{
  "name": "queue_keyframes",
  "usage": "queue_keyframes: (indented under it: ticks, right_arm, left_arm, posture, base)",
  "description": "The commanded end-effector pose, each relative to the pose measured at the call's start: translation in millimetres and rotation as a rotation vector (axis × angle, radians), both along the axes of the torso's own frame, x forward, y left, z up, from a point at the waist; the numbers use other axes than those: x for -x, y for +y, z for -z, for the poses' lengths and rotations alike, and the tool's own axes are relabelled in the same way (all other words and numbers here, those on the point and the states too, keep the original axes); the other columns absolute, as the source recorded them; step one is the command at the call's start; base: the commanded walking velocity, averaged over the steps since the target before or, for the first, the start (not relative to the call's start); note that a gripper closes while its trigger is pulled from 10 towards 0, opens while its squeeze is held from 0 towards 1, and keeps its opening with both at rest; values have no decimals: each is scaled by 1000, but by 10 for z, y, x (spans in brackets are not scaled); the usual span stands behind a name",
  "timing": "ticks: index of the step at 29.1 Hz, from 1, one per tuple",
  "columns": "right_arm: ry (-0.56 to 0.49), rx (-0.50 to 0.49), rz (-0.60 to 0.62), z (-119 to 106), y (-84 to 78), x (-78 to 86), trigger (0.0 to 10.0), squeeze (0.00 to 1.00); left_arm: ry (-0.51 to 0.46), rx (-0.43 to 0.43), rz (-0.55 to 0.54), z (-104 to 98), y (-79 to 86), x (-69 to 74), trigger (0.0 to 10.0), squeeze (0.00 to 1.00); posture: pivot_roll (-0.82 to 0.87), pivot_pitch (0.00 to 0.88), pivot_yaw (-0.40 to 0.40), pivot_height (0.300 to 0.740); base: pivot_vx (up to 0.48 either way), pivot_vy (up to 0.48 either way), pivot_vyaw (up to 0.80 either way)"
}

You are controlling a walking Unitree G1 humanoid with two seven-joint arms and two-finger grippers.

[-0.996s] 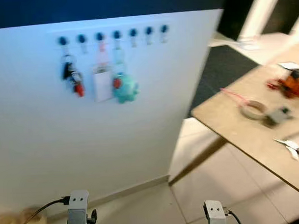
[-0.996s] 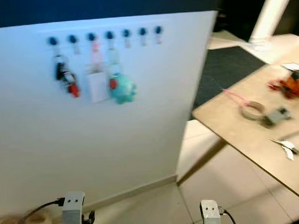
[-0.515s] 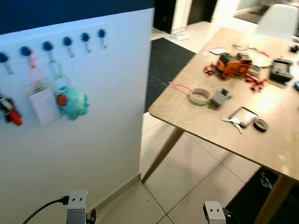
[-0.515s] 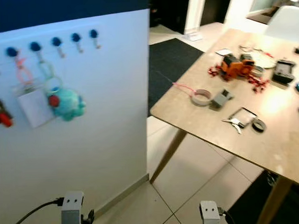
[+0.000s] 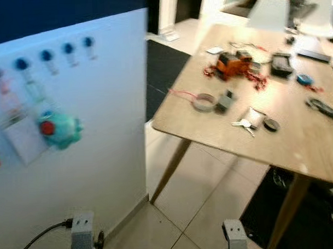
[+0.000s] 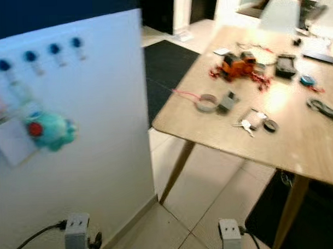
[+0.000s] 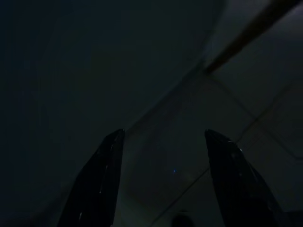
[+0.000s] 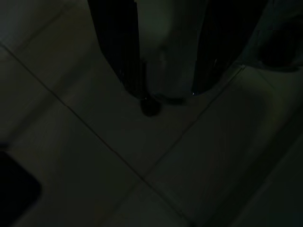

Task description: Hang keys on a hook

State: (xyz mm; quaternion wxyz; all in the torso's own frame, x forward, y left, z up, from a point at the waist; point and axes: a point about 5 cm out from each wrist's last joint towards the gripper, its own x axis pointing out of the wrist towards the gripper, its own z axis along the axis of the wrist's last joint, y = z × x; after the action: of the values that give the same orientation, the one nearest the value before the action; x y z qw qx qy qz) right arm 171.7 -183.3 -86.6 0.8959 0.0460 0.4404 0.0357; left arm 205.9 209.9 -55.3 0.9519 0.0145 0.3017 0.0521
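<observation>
A small bunch of silver keys [image 5: 244, 123] lies on the wooden table [image 5: 304, 152], beside a small black ring [image 5: 271, 124]. To the left stands a white panel [image 5: 95, 132] with a row of blue hooks [image 5: 68, 48]. A teal plush charm [image 5: 57, 131] and a white card [image 5: 22, 139] hang from hooks further left; the rightmost hooks are bare. Both arms hang low at the bottom edge, left [image 5: 82, 228] and right [image 5: 234, 234]. My left gripper [image 7: 163, 135] is open over dark floor. The right gripper [image 8: 168, 92] is open above floor tiles.
On the table also lie a tape roll [image 5: 203, 102], a grey block [image 5: 226, 100], an orange and red clutter [image 5: 233, 63] and dark items further back. White chairs [image 5: 269, 11] stand behind it. A slanted table leg [image 5: 171, 169] and tiled floor [image 5: 207, 194] lie between panel and table.
The whole picture has slid left, so the camera has turned right: the panel sits further left and more of the table shows. Both arms still hang low.
</observation>
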Motion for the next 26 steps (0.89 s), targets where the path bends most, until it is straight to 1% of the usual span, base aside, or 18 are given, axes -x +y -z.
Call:
queue_keyframes:
  ticks: [1, 26]
  right_arm:
    - [3, -5, -3, 3, 27, -3, 10000, 0]
    - [-1, -6, -9, -12, 6, -31, 10000, 0]
  left_arm:
    - [36, 3, -17, 71, 29, 131, 10000, 0]
    - [32, 16, -58, 79, 67, 153, 10000, 0]
  posture:
    - [47, 70, -18, 740]
    - [42, 66, -22, 740]
  base:
    - [0, 0, -800]
    - [0, 0, -800]
